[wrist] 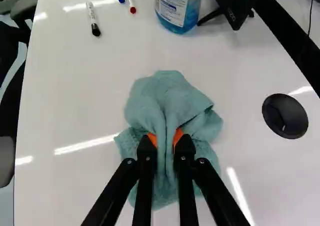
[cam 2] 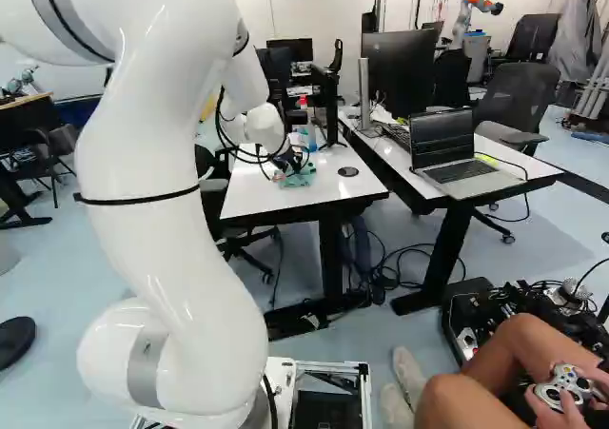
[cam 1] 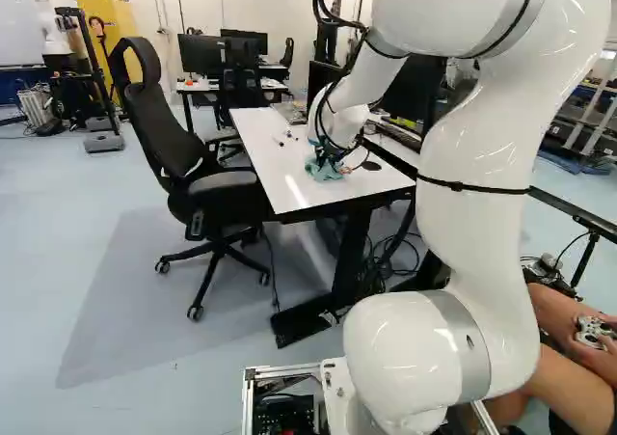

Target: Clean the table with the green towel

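Green towel (wrist: 157, 103) lies bunched on the white table's (wrist: 70, 95) near part, left of a black disc (wrist: 285, 117). Claw (cam 2: 296, 157) nearly closed, gripping a towel fold between orange pads (wrist: 178, 136). Bottle (wrist: 176, 8) stands beyond; three markers (wrist: 93, 18) lie far left.

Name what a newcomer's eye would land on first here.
Probably the big white arm, looming at the right of the left base view. Next, the green towel, bunched on the white table and pinched between the black jaws. Then perhaps the bottle of blue liquid, standing on the table beyond the towel.
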### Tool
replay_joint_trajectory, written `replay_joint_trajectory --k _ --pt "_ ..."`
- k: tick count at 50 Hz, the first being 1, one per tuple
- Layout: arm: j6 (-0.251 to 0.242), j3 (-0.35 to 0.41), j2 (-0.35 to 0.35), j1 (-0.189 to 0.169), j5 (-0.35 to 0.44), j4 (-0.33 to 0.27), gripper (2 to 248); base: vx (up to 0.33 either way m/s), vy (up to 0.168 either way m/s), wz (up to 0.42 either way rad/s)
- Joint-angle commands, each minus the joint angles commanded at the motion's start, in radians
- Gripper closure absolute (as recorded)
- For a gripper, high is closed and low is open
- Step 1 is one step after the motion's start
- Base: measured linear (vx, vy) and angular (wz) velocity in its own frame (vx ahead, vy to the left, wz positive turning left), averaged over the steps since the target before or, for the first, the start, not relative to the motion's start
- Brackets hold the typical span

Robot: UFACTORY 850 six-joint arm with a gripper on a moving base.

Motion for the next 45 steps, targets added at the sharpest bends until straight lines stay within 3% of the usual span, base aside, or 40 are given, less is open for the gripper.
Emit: replay_joint_trajectory --k 26,45 --pt "0.000 -0.022 -0.017 0.077 0.000 0.000 200 0.000 0.000 0.000" --pt "0.000 0.031 0.025 0.125 0.000 0.000 200 0.000 0.000 0.000"
